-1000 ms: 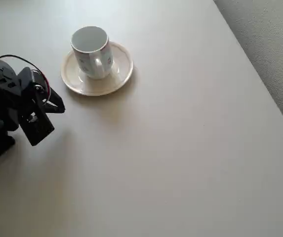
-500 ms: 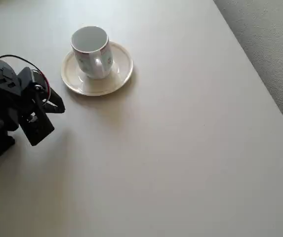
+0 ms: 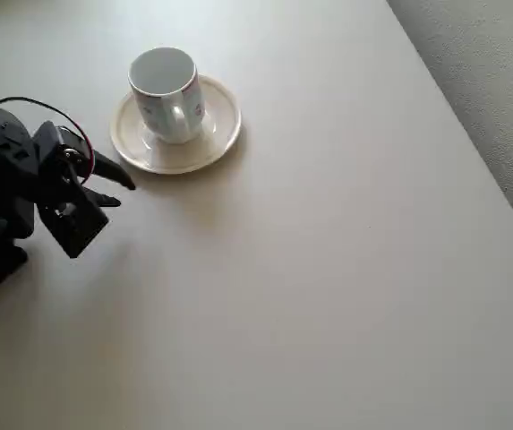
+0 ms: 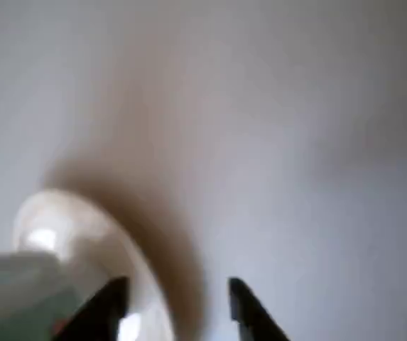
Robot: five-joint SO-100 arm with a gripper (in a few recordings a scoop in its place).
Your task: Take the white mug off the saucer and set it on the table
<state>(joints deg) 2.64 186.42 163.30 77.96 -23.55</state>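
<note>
Your gripper [image 3: 120, 190] sits with its two dark fingertips spread apart and nothing between them, just off the saucer [image 3: 223, 125] on its lower-left side in the overhead view, not touching it. In the wrist view the fingertips [image 4: 249, 305] frame the saucer's rim, blurred. The white mug [image 3: 166, 94] stands upright in the saucer's well, handle facing down-picture. Beyond the saucer the table [image 3: 346, 269] runs to its straight edge.

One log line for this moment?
small white ceramic mug: upright on round cream saucer | end effector: open, beside saucer, empty | beige table
</note>
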